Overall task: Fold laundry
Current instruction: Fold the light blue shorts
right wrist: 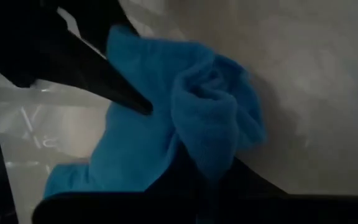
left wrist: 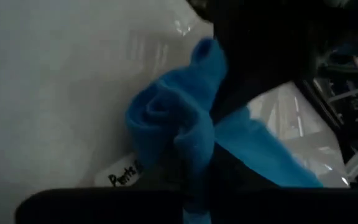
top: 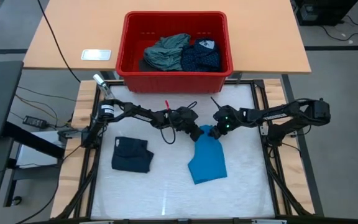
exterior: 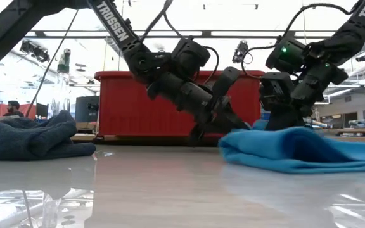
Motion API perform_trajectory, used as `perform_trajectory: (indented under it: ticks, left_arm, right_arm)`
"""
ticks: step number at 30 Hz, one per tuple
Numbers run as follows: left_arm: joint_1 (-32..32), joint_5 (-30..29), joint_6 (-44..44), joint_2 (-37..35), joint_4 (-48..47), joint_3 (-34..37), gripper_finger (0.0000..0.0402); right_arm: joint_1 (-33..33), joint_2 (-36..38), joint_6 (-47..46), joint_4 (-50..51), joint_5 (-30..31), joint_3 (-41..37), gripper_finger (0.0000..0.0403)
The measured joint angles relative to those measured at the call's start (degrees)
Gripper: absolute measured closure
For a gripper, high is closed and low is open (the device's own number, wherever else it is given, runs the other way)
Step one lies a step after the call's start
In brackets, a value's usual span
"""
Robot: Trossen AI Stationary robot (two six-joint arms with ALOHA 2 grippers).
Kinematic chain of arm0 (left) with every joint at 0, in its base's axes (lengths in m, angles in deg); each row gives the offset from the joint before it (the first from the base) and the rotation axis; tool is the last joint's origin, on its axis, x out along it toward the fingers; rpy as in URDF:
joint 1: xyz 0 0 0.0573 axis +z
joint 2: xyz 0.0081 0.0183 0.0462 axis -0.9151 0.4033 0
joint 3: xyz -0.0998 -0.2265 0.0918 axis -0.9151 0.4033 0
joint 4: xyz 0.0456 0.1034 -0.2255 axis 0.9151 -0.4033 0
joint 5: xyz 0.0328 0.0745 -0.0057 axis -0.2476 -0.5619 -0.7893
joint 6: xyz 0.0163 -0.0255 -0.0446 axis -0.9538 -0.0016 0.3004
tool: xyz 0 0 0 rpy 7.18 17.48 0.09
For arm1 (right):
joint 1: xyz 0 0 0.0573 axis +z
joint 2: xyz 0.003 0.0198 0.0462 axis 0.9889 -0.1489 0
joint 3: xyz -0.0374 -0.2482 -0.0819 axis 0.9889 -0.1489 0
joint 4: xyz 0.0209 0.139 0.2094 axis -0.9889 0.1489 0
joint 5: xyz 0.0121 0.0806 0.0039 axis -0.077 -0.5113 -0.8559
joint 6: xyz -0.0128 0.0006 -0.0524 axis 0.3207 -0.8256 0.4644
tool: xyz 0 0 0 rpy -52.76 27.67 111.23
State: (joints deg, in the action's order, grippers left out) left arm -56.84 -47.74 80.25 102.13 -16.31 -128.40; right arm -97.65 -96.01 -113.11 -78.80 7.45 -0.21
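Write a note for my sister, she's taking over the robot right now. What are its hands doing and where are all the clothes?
Left gripper: shut on the blue garment, pinching its top edge.
Right gripper: shut on the same edge, right beside it.
Blue garment lies on the table, not folded yet.
Dark navy piece sits folded on the table's left side.
Grey-green shirt and navy dotted piece wait in the red bin.

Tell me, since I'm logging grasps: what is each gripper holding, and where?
Both the left gripper and right gripper pinch the bright blue garment at its bunched far edge, side by side.
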Motion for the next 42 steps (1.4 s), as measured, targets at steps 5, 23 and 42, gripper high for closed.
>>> perform_trajectory:
  ticks: [5,23,42]
  left_arm:
    - [1.2,4.7,-1.3,-0.2,-2.3,-2.7,0.037]
    - [2.0,-3.3,-36.4,-15.2,-40.5,-23.8,0.037]
    - [-11.5,-7.4,-29.5,-16.3,-43.1,-13.3,0.0364]
  right_arm:
    - [2.2,5.2,-1.6,3.4,5.3,0.0,0.0381]
    - [12.2,25.0,27.0,13.1,35.2,12.2,0.0381]
    - [36.2,9.4,14.3,14.6,47.2,12.4,0.0382]
